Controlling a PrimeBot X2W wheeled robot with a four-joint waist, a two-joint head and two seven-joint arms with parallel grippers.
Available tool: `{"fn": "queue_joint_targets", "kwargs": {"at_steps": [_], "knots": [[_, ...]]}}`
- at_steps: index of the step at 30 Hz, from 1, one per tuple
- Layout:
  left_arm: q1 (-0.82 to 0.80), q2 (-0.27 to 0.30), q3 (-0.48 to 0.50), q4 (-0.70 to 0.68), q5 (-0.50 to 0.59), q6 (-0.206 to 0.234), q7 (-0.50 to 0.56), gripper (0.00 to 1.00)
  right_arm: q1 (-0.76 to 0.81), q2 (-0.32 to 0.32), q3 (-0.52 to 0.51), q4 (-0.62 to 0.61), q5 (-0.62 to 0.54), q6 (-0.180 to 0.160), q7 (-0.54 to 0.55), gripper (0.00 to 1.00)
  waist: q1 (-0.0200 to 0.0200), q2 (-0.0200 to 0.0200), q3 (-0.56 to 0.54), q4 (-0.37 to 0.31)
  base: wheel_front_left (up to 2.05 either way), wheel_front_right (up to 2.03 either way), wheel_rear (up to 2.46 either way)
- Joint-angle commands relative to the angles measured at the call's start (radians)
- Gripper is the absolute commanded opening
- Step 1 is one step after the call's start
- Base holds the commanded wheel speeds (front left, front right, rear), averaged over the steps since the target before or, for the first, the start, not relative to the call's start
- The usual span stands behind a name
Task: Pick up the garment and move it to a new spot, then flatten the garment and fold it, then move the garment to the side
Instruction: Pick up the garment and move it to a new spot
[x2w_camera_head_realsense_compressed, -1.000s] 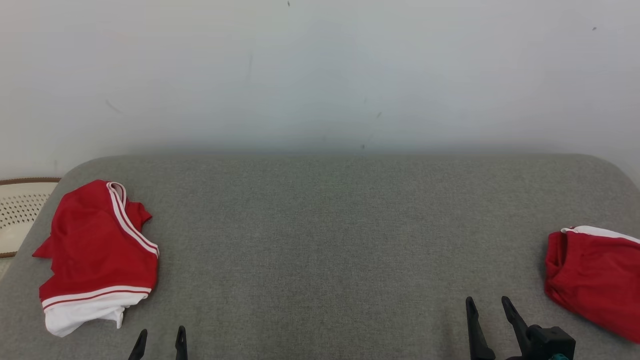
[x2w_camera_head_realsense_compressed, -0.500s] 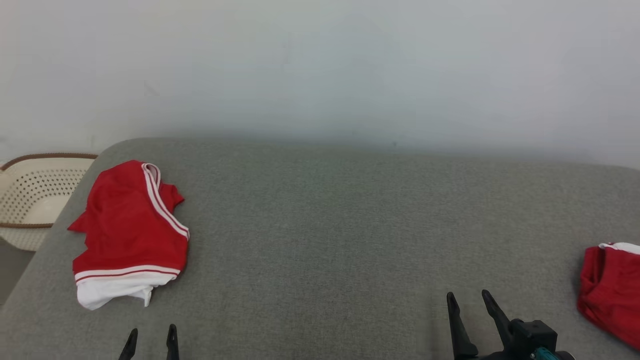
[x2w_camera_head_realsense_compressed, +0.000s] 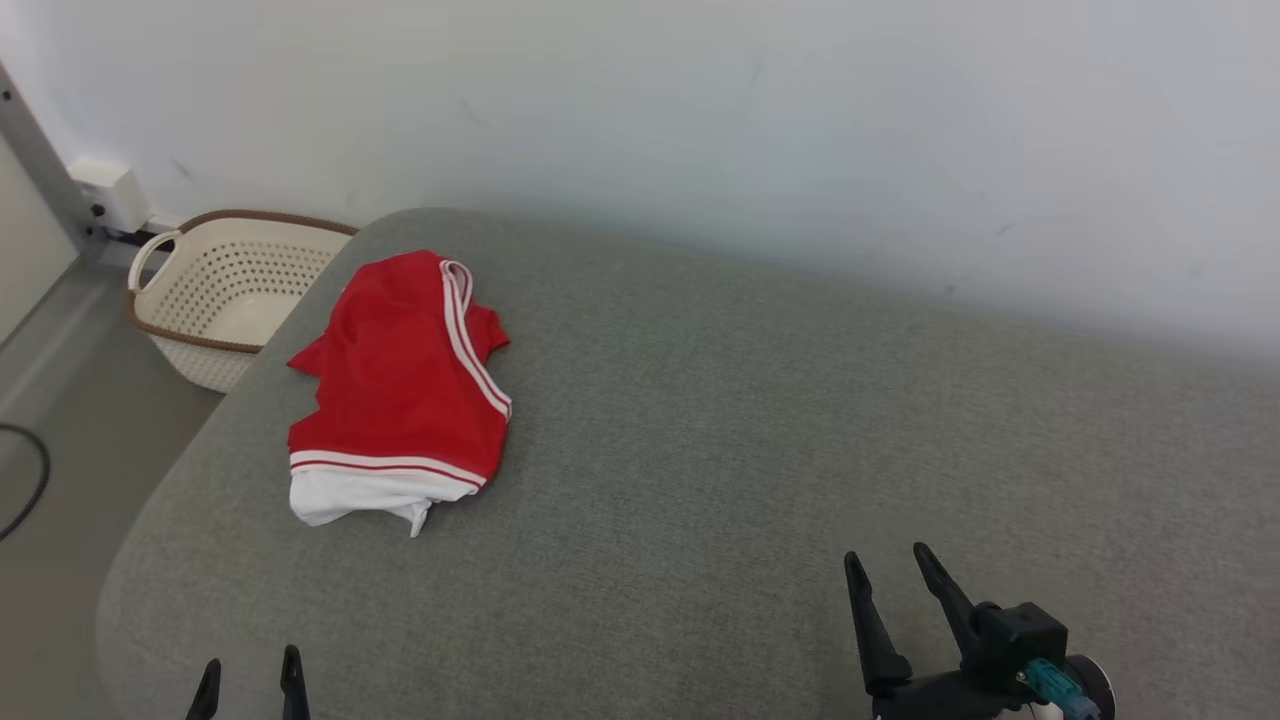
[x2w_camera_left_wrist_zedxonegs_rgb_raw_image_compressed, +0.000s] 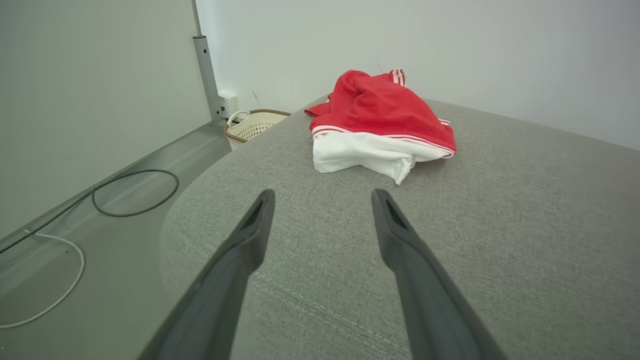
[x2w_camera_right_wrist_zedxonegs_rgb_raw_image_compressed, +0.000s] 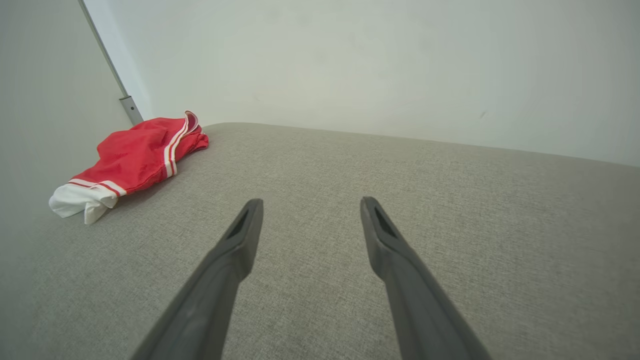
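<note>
A crumpled red garment (x2w_camera_head_realsense_compressed: 400, 385) with white stripes and a white hem lies on the left part of the grey cushioned surface (x2w_camera_head_realsense_compressed: 750, 420). My left gripper (x2w_camera_head_realsense_compressed: 250, 672) hangs open at the lower left, well short of the garment (x2w_camera_left_wrist_zedxonegs_rgb_raw_image_compressed: 377, 112), which lies straight ahead of its fingers. Low at the right my right gripper (x2w_camera_head_realsense_compressed: 888, 567) stands open over bare fabric, with the garment (x2w_camera_right_wrist_zedxonegs_rgb_raw_image_compressed: 135, 157) far off to its left. Neither gripper holds anything.
A cream perforated laundry basket (x2w_camera_head_realsense_compressed: 225, 290) with a brown rim stands on the floor by the surface's far left corner. Cables (x2w_camera_left_wrist_zedxonegs_rgb_raw_image_compressed: 132, 192) lie on the floor to the left. A pale wall (x2w_camera_head_realsense_compressed: 700, 120) runs behind the surface.
The camera has turned left: the garment and basket sit further right in view, and a second red garment at the right edge has left the picture. Both grippers stay open.
</note>
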Motion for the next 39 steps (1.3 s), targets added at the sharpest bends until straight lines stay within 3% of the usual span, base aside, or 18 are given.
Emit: {"fn": "queue_joint_targets", "kwargs": {"at_steps": [1,9,12,25,33,39], "knots": [[-0.002,0.0,0.005,-0.003,0.006,-0.002,-0.001,1.0,-0.014,0.001,0.007,0.002,0.003,-0.001,-0.001,1.0,-0.0001,0.0,0.029,0.059,0.0,0.0,0.0],[-0.024,0.002,0.044,0.004,0.008,-0.02,-0.001,1.0,-0.044,0.002,0.042,0.022,0.006,-0.001,-0.001,1.0,-0.0001,0.0,0.039,0.099,0.0,0.0,0.0],[-0.043,0.001,0.057,0.023,-0.023,-0.059,-0.001,1.0,-0.048,-0.003,0.049,0.024,0.009,-0.001,-0.001,1.0,-0.0001,0.0,0.049,0.091,0.0,0.0,0.0],[-0.34,0.092,0.06,0.148,-0.031,-0.144,-0.001,1.0,-0.113,-0.083,0.076,0.013,-0.002,-0.001,-0.001,1.0,-0.0001,0.0,0.203,-0.044,0.0,0.0,0.0],[-0.483,0.171,0.028,0.273,-0.042,-0.152,-0.001,1.0,-0.163,-0.127,0.085,-0.012,0.0,-0.001,-0.001,1.0,-0.0001,0.0,0.269,-0.113,0.0,0.0,0.0],[-0.572,0.231,-0.062,0.37,-0.125,-0.154,-0.001,1.0,-0.177,-0.145,0.081,-0.023,0.007,-0.001,-0.001,1.0,-0.0001,0.0,0.303,-0.15,0.0,0.0,0.0]]}}
